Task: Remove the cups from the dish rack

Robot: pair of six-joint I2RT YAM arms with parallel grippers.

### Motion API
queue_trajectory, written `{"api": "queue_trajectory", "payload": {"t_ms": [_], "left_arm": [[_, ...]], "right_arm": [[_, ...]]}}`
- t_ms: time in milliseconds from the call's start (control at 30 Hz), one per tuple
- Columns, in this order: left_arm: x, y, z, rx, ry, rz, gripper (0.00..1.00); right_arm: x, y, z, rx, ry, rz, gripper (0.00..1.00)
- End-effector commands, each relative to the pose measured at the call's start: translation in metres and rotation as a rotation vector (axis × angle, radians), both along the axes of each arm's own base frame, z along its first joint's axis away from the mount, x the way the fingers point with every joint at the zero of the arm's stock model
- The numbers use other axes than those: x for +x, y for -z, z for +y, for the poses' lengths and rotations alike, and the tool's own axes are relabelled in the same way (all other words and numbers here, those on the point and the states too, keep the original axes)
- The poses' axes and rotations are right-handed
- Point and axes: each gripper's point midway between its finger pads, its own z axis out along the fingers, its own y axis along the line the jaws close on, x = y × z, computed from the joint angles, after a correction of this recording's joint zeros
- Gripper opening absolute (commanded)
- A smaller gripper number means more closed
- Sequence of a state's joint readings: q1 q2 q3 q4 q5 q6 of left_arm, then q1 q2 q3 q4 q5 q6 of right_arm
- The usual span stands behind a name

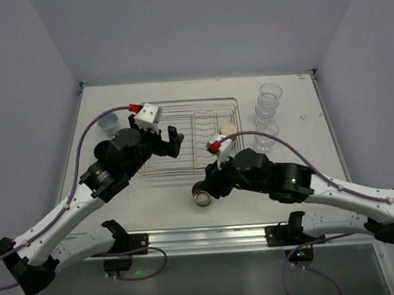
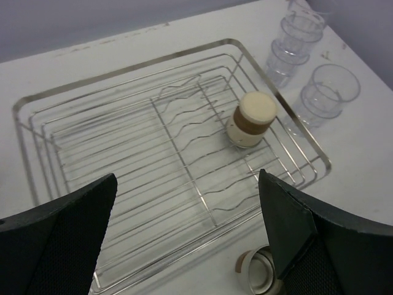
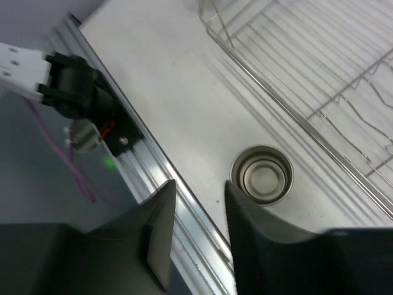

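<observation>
The silver wire dish rack (image 1: pixel 181 115) sits mid-table and also shows in the left wrist view (image 2: pixel 153 67). One cream cup with a brown band (image 2: pixel 250 120) stands upside down in the rack's right part (image 1: pixel 229 129). A cup with a silver inside stands upright on the table in front of the rack, seen from above in the right wrist view (image 3: pixel 262 174). My right gripper (image 3: pixel 199 193) is partly open and empty, just beside this cup, over the table's front edge (image 1: pixel 203 187). My left gripper (image 2: pixel 187 206) is open and empty above the rack's near left part (image 1: pixel 160 140).
Several clear tumblers (image 1: pixel 267 106) stand right of the rack, some stacked (image 2: pixel 293 40). A pale blue-white cup (image 1: pixel 108 125) and a dark blue cup (image 1: pixel 103 149) stand left of it. A metal rail (image 3: pixel 184 203) and an arm mount (image 3: pixel 83 92) line the front edge.
</observation>
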State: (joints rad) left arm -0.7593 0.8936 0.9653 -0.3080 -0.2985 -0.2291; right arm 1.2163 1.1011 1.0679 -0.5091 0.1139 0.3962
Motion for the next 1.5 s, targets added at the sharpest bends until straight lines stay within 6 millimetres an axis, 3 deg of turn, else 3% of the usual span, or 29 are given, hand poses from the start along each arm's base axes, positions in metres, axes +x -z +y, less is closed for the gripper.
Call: {"api": "queue_trajectory", "payload": {"t_ms": [0,33,67,100,133,167,200,300,500,800,967,1267,1467], "left_arm": [[-0.001,-0.013,-0.06,-0.117,0.228,0.034,1.0],[-0.006,-0.009,-0.077,-0.121,0.309,0.052,1.0],[-0.004,-0.005,-0.087,-0.114,0.342,0.061,1.0],[0.0,-0.005,-0.098,-0.115,0.366,0.057,1.0],[0.009,0.008,-0.114,-0.081,0.402,0.079,1.0],[0.012,0.012,-0.124,-0.067,0.432,0.075,1.0],[0.017,0.009,-0.135,-0.07,0.462,0.045,1.0],[0.037,0.039,-0.168,-0.003,0.548,0.073,1.0],[0.065,0.084,-0.212,0.091,0.656,0.122,1.0],[0.094,0.126,-0.23,0.178,0.649,0.183,1.0],[0.112,0.141,-0.223,0.226,0.554,0.198,1.0],[0.12,0.175,-0.227,0.285,0.576,0.227,1.0],[0.125,0.183,-0.225,0.303,0.555,0.233,0.84]], "right_arm": [[0.004,-0.051,-0.021,0.199,0.053,-0.106,0.37],[-0.002,-0.075,-0.037,0.296,0.052,-0.136,0.09],[-0.006,-0.088,-0.044,0.353,0.048,-0.153,0.0],[-0.008,-0.107,-0.05,0.434,0.053,-0.178,0.0],[-0.009,-0.113,-0.058,0.472,0.062,-0.194,0.0],[-0.012,-0.13,-0.075,0.541,0.079,-0.222,0.0],[-0.004,-0.135,-0.087,0.559,0.145,-0.247,0.0],[0.01,-0.139,-0.12,0.603,0.297,-0.285,0.0],[0.015,-0.132,-0.152,0.659,0.405,-0.299,0.0],[0.019,-0.123,-0.158,0.63,0.433,-0.309,0.0],[0.019,-0.12,-0.158,0.619,0.435,-0.308,0.01],[0.022,-0.114,-0.15,0.583,0.435,-0.3,0.02],[0.022,-0.112,-0.148,0.584,0.431,-0.29,0.04]]}}
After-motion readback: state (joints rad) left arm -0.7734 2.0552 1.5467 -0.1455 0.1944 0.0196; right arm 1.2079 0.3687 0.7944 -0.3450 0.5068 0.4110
